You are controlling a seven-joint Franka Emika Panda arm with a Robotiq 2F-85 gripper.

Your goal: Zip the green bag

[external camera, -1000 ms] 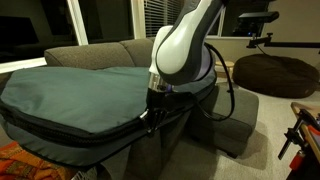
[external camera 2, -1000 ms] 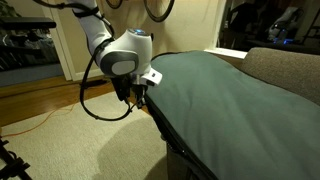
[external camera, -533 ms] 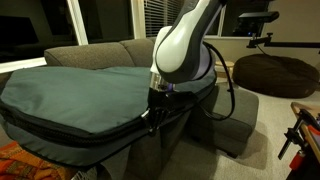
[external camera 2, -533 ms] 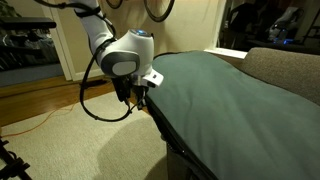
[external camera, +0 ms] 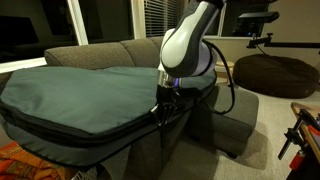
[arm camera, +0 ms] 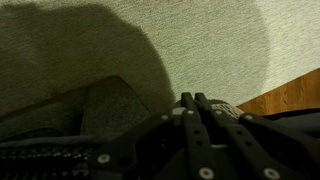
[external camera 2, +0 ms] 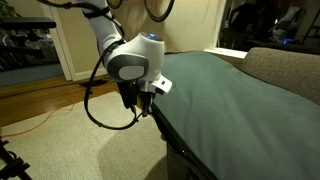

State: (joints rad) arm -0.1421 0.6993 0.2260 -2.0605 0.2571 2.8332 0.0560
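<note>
Your gripper (external camera: 160, 112) is low at the front edge of the green bag (external camera: 80, 92), pointing down, with the white wrist housing directly above it.

The green bag lies flat across the grey sofa (external camera: 95, 52), covering most of the seat and overhanging the front. Its dark zipper band (external camera: 70, 124) runs along the near edge, and the gripper is on that band at the end nearest the arm.

In an exterior view the gripper (external camera 2: 140, 106) is at the bag's rounded corner, above the carpet (external camera 2: 90, 150). The green bag (external camera 2: 235, 100) fills the right side there.

Wrist view: the 2 fingers (arm camera: 186, 110) lie side by side, jaws drawn down to a thin seam, with the gripper (arm camera: 192, 97) tips over the carpet (arm camera: 200, 40). You can't tell from this whether the zipper pull is pinched between them. A strip of zipper teeth (arm camera: 40, 155) shows low on the left, and wood floor (arm camera: 290, 95) at the right edge.

A black cable (external camera 2: 95, 112) loops off the wrist. The brown beanbag (external camera: 275, 72) sits well apart, behind the arm.
</note>
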